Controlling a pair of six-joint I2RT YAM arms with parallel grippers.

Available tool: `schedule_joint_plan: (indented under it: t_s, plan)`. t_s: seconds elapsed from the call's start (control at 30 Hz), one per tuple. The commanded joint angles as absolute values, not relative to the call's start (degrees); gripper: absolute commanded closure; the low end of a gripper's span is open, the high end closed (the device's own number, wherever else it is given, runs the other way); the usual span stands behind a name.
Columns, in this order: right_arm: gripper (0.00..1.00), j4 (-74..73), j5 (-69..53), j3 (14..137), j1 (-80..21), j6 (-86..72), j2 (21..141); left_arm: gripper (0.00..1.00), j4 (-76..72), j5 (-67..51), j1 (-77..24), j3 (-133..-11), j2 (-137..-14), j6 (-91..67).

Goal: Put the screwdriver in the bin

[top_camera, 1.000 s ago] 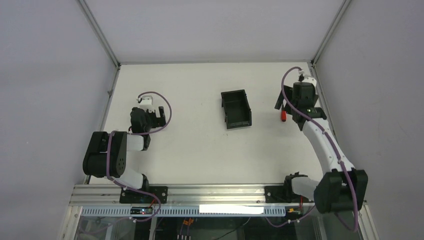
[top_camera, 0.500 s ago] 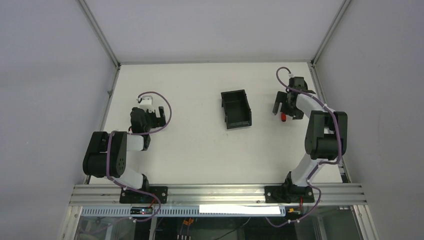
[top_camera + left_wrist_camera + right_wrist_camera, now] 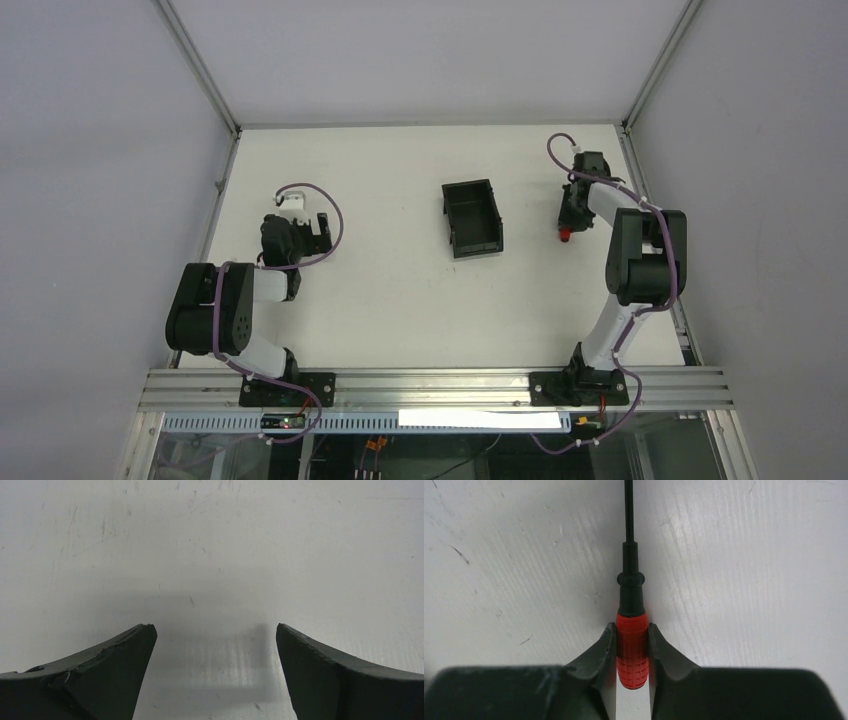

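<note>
My right claw (image 3: 632,630) is pinched shut on the red handle of the screwdriver (image 3: 631,652), well right of the bin (image 3: 477,247), and such a round handle could swivel or slip free mid-carry.

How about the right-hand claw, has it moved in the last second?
Yes. In the top view the right gripper has shifted left, toward the bin, and its jaws have shut on the screwdriver at its red handle.
</note>
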State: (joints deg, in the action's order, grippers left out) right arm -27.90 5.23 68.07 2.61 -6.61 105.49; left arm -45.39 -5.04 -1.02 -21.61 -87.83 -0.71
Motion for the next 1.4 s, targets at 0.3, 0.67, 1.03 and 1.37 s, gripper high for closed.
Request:
schedule_joint_plan:
  t_s: [0.3, 0.67, 1.03, 1.37]
  plan:
    - [0.87, -41.14, 0.63, 79.45, 1.96, -5.74, 90.04, 0.01, -47.3, -5.8, -0.43, -21.27, -86.4, -1.23]
    - [0.82, -43.73, -4.47, 84.54, -14.66, 0.47, 84.14, 0.01, -47.36, -5.8, -0.44, -21.27, -86.36, -1.23]
    - [0.79, -37.93, -8.11, 83.97, -24.95, 12.68, 93.47, 0.01, -47.3, -5.8, -0.44, -21.27, -86.4, -1.23]
    - [0.75, -30.65, -11.07, 77.65, -24.99, 17.63, 99.04, 0.01, -47.37, -5.8, -0.44, -21.28, -86.35, -1.23]
